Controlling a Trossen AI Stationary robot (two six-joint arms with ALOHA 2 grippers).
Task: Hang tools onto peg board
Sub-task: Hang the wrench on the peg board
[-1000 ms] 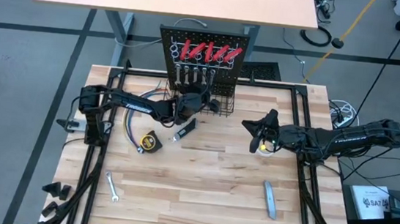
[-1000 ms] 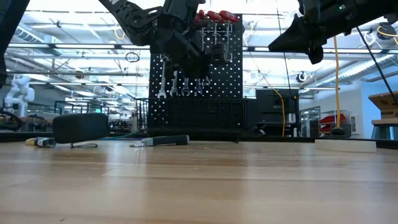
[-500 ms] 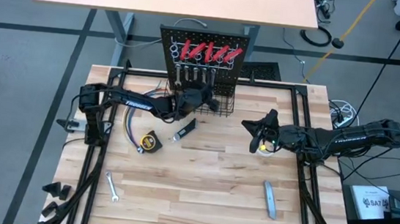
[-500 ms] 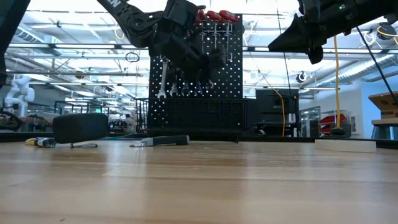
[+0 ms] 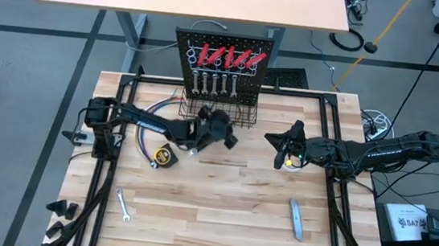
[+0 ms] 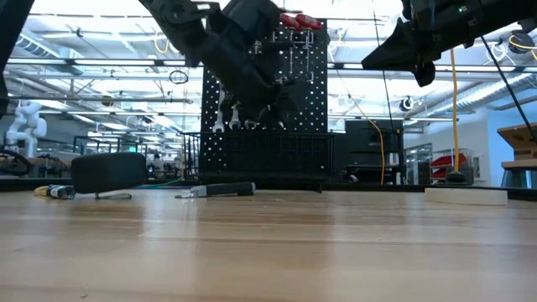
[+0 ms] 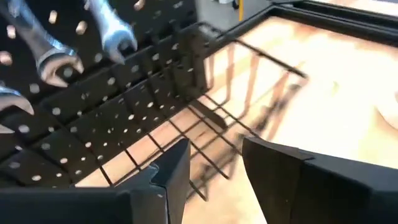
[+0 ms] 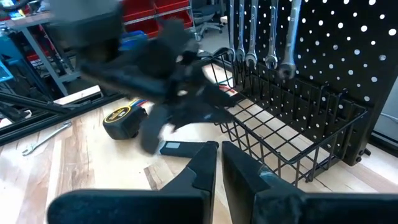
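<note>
The left gripper (image 5: 220, 131) hangs just in front of the peg board's wire basket (image 5: 222, 113), its fingers (image 7: 171, 171) spread with nothing between them. On the peg board (image 5: 227, 61) five red-handled tools (image 5: 227, 57) sit along the top row and five silver wrenches (image 5: 214, 82) hang below them.

The loose tools nearest this gripper are the black-handled knife (image 5: 199, 145), just beside it on the table toward the left arm's base, and the yellow tape measure (image 5: 164, 156) a little farther the same way. The knife's long axis seems to run diagonally across the boards, though the arm partly covers it.

One wrench (image 5: 123, 205) lies near the front left, and the grey bar (image 5: 296, 218) near the front right.

The right gripper (image 5: 284, 156) waits over the table's right half, jaws pressed together; a white tape roll (image 5: 294, 159) lies on the table beneath it.
</note>
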